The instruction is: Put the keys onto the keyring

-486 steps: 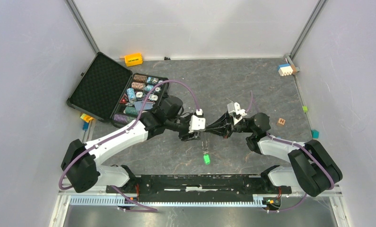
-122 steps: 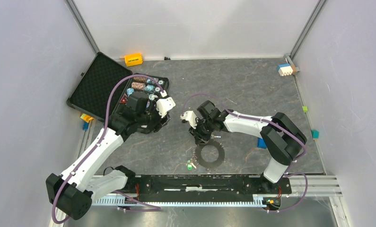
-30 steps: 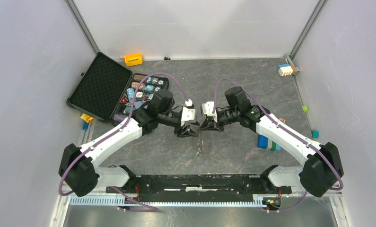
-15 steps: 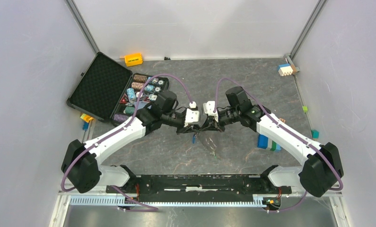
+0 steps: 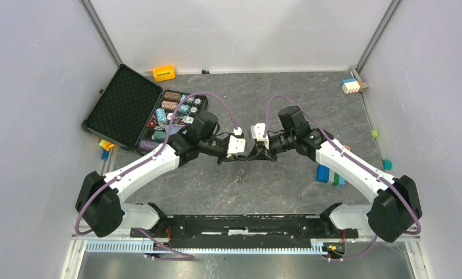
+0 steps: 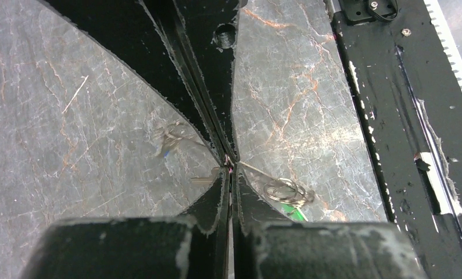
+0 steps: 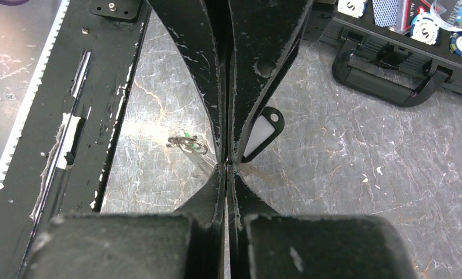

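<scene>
In the top view my left gripper (image 5: 240, 157) and right gripper (image 5: 256, 156) meet tip to tip above the middle of the table, both shut. The keyring shows only as a thin grey edge (image 6: 253, 171) pinched where the tips meet. In the left wrist view my left gripper (image 6: 228, 170) faces the other arm's fingers (image 6: 208, 87). Small wire loops (image 6: 282, 190) with a green key (image 6: 298, 214) hang right of the tips. A bare key blade (image 6: 203, 179) and a blurred blue-tipped key (image 6: 171, 139) show on the left. Beyond my right gripper (image 7: 227, 164) are the green key (image 7: 185, 138) and a black-rimmed tag (image 7: 263, 132).
An open black case (image 5: 129, 107) of poker chips (image 5: 176, 110) lies at the back left, its handle (image 7: 391, 81) close to the right gripper. An orange block (image 5: 164, 72), a white-and-blue block (image 5: 349, 85) and blue-green blocks (image 5: 327, 174) are scattered. The black base rail (image 5: 246, 224) runs along the near edge.
My left gripper stayed at the right gripper's tips and shut there. The grey ring that hung below the right gripper swung up and no longer shows face-on.
</scene>
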